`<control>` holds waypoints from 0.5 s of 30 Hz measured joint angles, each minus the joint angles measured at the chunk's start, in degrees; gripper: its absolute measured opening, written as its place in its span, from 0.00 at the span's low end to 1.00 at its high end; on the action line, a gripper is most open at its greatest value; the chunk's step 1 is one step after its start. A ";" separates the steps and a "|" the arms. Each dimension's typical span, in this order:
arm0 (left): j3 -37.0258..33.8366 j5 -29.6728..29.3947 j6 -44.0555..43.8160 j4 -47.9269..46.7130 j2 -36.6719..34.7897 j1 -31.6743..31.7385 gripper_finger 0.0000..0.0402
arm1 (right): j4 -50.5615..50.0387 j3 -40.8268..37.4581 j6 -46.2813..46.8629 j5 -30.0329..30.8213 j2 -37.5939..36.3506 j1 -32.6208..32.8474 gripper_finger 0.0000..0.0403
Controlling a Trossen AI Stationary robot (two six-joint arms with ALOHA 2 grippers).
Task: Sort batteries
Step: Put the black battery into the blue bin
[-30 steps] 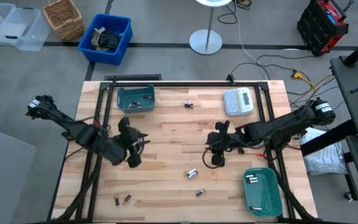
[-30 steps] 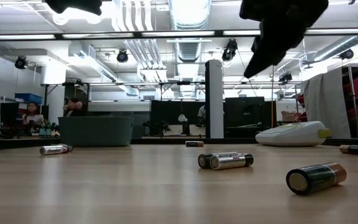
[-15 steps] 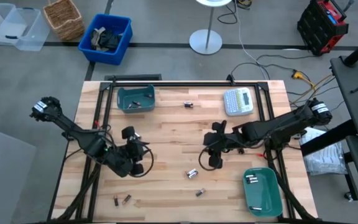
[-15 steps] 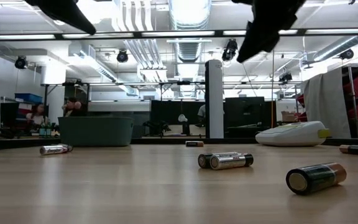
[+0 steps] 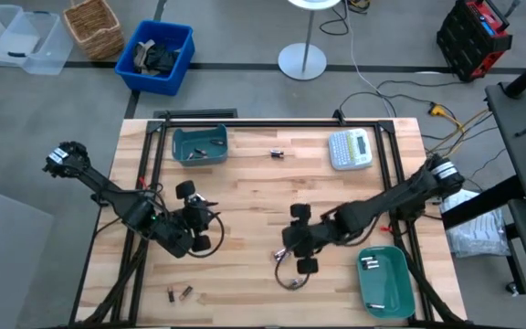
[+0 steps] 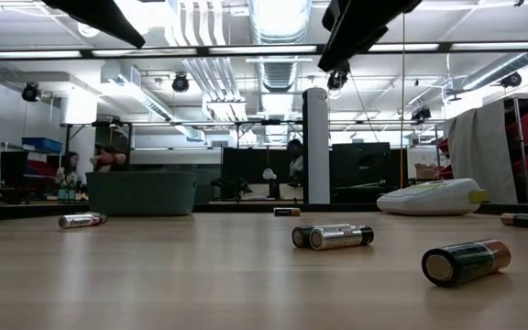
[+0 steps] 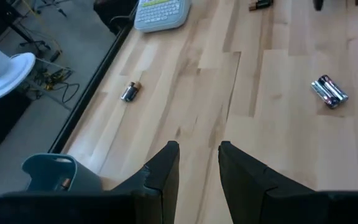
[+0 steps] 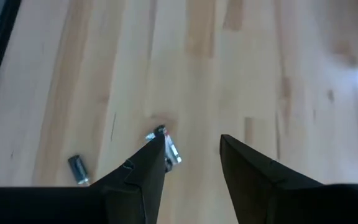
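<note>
Right wrist view: batteries (image 8: 168,145) beside right gripper (image 8: 192,160)

small cylindrical batteries lie scattered on their sides: a silvery pair (image 6: 332,236) touching side by side mid-frame in the low view, a dark coppery cell (image 6: 467,261) at lower right, one (image 6: 82,220) far left, and two dark ones (image 5: 179,293) at the high view's lower left.

Counted two teal plastic trays (image 5: 185,139), one grey-white label maker (image 5: 350,149), and at least six small cylindrical batteries (image 5: 277,153) loose on the tabletop (image 5: 245,201).
</note>
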 joint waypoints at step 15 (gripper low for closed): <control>0.02 -5.42 1.79 0.26 0.13 0.09 0.23 | -12.03 9.60 -0.02 -3.68 8.28 8.43 0.41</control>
